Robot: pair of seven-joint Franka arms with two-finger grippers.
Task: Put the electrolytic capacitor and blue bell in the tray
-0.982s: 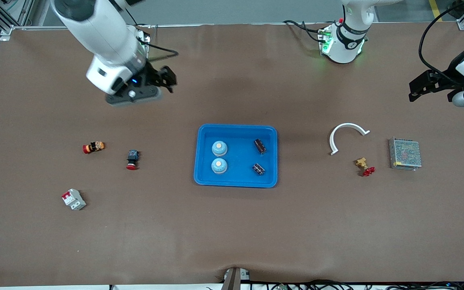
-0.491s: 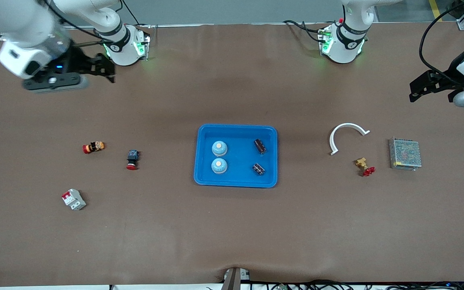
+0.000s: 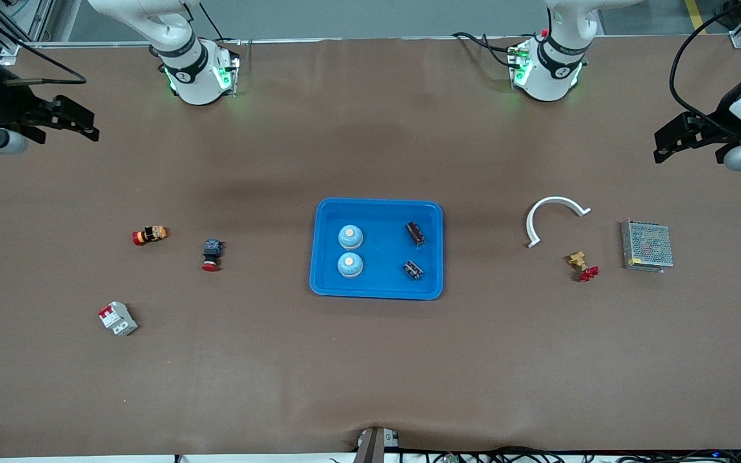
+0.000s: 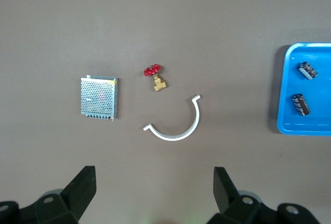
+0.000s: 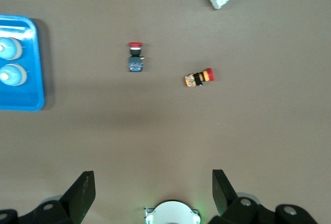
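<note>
Currently I log the tray (image 3: pixel 377 209) mid-desk holding two blue bells (image 3: pixel 350 236) and two electrolytic capacitors (image 3: pixel 415 233) (sorted by kind, task seemingly done). Left gripper (image 3: pixel 686 138) and right gripper (image 3: pixel 62 119) hover over desk ends, jaws wide, empty.

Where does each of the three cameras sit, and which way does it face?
Front view: high across the table, facing both bases; right gripper, left gripper open.
Left wrist view: looks down; own fingers, mesh box, tray.
Right wrist view: looks down; own fingers, blue bells.
Shared: the tray.
</note>
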